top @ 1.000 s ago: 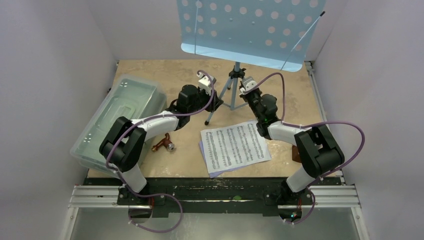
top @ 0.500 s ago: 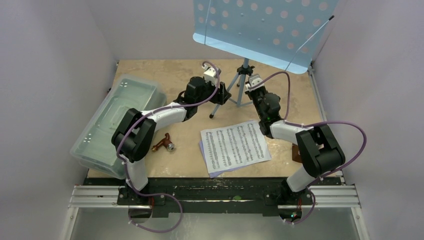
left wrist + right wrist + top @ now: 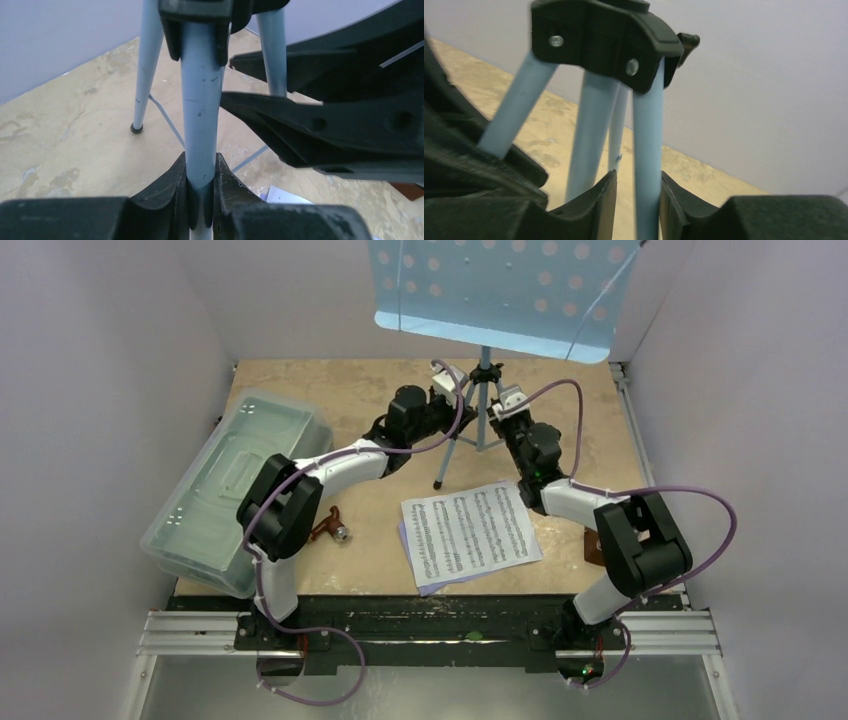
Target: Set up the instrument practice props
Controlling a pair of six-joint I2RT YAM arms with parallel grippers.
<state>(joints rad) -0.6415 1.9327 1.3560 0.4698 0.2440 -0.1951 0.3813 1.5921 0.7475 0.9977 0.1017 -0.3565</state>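
Left jaws clamped on one pale-blue tubular leg (image 3: pixel 201 100) of the music stand (image 3: pixel 483 405). Right jaws straddle a second leg (image 3: pixel 647 150) below the black plastic hub (image 3: pixel 604 35); a sliver of gap shows on one side, so a firm grip cannot be told.

Versus half a second back, the perforated desk (image 3: pixel 495 285) has swung left and sits squarer at the back of the tabletop (image 3: pixel 300 380).

Judgement: stand nearly placed, pages not loaded.

Sheet music (image 3: pixel 468 532) lies flat and unmoved near the front. Leg paint is smooth and lightly scuffed.
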